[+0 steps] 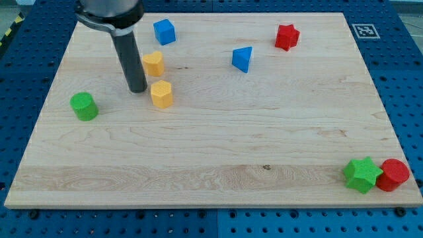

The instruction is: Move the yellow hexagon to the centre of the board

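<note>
Tool: plain rod, no jaws, holds nothing. My tip rests on table, just left of yellow hexagon, near it; contact not discernible. Second yellow block sits just beyond, heart-shaped. Hexagon lies left of centre, far half.

Procedure (judgement): push rightward and slightly nearward. Keep tip behind hexagon's left face, aligned through its middle, else block spins off. Avoid second yellow block. Blue wedge lies clear of path.

My tip stands just left of the yellow hexagon, with a second yellow block close at its upper right. Rightward beyond the hexagon the board lies open; the blue triangular block sits higher.
</note>
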You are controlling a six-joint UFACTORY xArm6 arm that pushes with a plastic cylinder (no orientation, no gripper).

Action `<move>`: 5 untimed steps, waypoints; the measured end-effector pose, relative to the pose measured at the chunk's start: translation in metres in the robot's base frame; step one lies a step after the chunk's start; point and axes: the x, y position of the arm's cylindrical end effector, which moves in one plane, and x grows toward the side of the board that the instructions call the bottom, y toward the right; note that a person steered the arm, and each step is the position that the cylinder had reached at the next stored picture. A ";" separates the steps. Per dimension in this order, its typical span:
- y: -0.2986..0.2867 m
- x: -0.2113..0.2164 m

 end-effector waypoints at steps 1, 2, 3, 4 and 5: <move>0.028 0.016; 0.055 0.013; 0.080 0.008; 0.100 0.015; 0.116 0.028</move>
